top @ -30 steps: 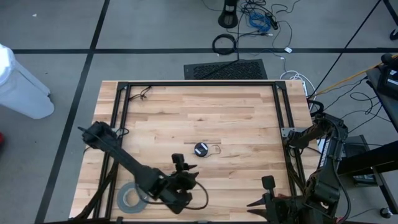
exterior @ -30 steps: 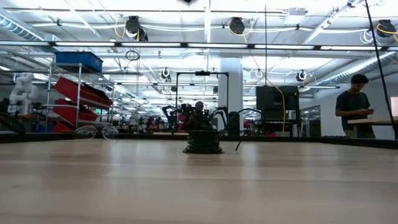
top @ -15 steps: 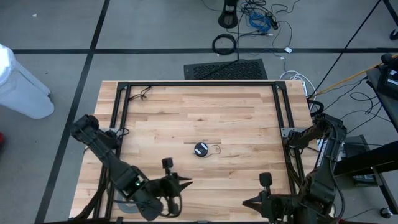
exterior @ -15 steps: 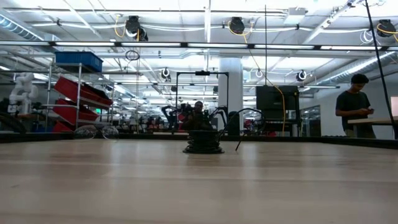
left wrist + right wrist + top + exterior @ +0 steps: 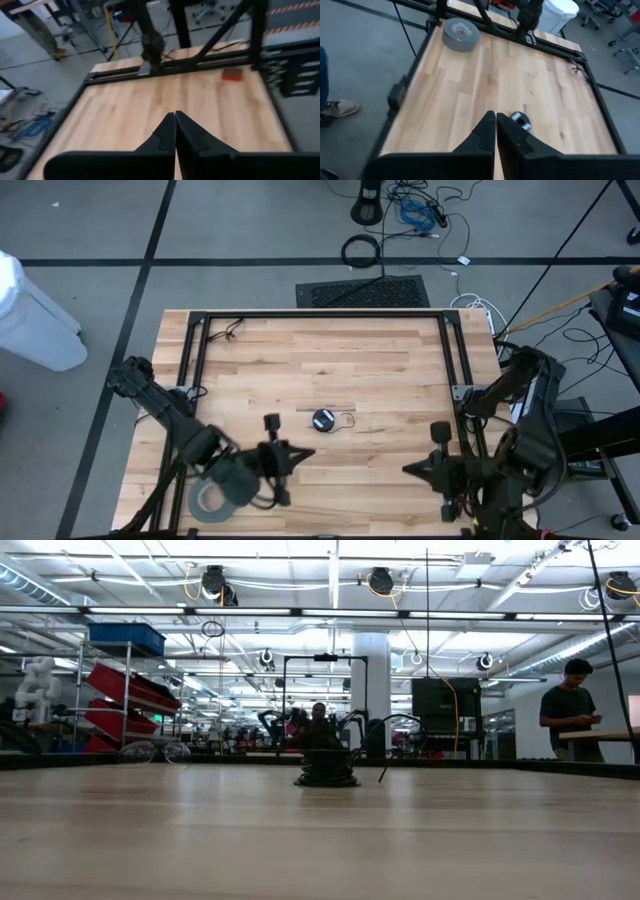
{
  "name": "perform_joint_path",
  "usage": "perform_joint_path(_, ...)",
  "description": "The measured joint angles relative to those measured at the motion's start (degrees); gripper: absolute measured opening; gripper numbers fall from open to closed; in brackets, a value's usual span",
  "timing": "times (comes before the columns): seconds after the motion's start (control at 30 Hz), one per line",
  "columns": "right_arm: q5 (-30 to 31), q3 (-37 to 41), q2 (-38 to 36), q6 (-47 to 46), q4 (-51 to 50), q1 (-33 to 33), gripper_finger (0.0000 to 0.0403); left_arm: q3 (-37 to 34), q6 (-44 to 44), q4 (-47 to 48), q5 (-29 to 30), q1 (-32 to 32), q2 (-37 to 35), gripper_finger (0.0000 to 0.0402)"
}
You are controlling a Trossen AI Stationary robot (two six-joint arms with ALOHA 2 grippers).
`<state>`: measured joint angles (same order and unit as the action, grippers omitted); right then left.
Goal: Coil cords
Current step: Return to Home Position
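Within the last second both arms had moved. The left tool (image 5: 306, 453) had lifted clear of the grey tape roll (image 5: 208, 498), which now lay behind it, and the right tool (image 5: 408, 469) had come a little farther in over the surface (image 5: 380, 360). Each wrist view showed its own tool clenched with the fingers pressed together and nothing between them.

The small black disc (image 5: 323, 420) sat on the surface a short way ahead of the left tool's tip and farther from the right tool, touched by neither. Most of the thin wire (image 5: 345, 420) looked wound onto it, with one small loop standing out on the side nearer the right tool.

The disc was probably very light and would skid if nudged, so it would best be pinched across its rim. The wire looked limp yet springy, likely to loosen off the coil, and too fine to grip firmly except at that loop.
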<state>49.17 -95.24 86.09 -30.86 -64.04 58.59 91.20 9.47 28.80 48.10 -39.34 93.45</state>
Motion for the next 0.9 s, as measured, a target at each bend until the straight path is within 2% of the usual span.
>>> perform_joint_path(0.2,0.0,0.4,-2.5,-1.7,-7.2,0.0,0.0,-1.0,-3.4,-0.1,-9.4,7.2,0.0,0.0004)
perform_joint_path(0.4,0.2,9.9,-8.8,-4.4,-5.4,0.0,0.0,-3.3,-6.4,0.1,-9.3,10.3,-0.1,0.0004)
perform_joint_path(0.57,0.3,23.2,-18.0,-3.8,5.3,-0.1,0.0,-3.7,-8.9,2.2,-9.3,10.4,-2.2,0.0004)
perform_joint_path(0.73,0.2,38.6,-29.1,2.3,21.1,-1.5,0.0,-4.0,-11.4,1.1,-9.1,10.7,-4.7,0.0004)
perform_joint_path(0.9,-3.7,51.6,-40.6,12.3,36.1,-4.9,0.0,-9.3,-16.0,-9.1,-18.8,14.2,-4.7,0.0003)
